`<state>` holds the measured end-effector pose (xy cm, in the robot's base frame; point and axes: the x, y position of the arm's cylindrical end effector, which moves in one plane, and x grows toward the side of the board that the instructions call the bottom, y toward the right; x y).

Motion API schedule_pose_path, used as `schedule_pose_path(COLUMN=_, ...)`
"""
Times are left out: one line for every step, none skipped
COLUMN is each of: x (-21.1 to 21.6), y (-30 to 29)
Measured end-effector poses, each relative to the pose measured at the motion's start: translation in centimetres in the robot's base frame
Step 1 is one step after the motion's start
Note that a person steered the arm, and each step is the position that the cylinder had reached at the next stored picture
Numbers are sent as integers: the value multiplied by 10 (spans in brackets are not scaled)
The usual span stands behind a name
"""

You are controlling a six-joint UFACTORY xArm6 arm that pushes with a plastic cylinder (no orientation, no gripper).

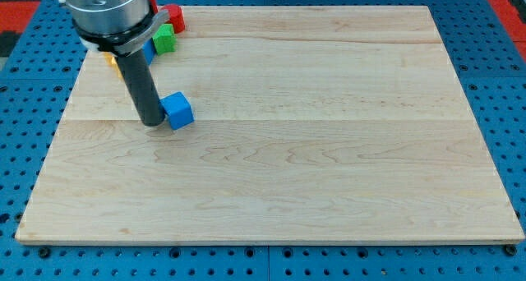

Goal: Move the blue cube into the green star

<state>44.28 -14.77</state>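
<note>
A blue cube (177, 111) lies on the wooden board (329, 149) at the view's left, a little above the middle. My tip (152, 122) rests on the board just left of the cube, touching or nearly touching its left face. A green block (165, 39), whose star shape is hard to make out, sits near the view's top left corner of the board, up from the cube and partly behind the arm.
A red block (174, 17) lies just above the green one. A second blue block (149, 52) and a yellow-orange block (108, 59) peek out from behind the arm's body at the top left. A blue pegboard surrounds the board.
</note>
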Motion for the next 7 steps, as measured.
schedule_pose_path(x=32, y=1)
schedule_pose_path(x=6, y=32)
schedule_pose_path(x=-14, y=51)
schedule_pose_path(x=-25, y=51)
schedule_pose_path(x=-56, y=56)
schedule_pose_path(x=-69, y=60)
schedule_pose_path(x=-54, y=78)
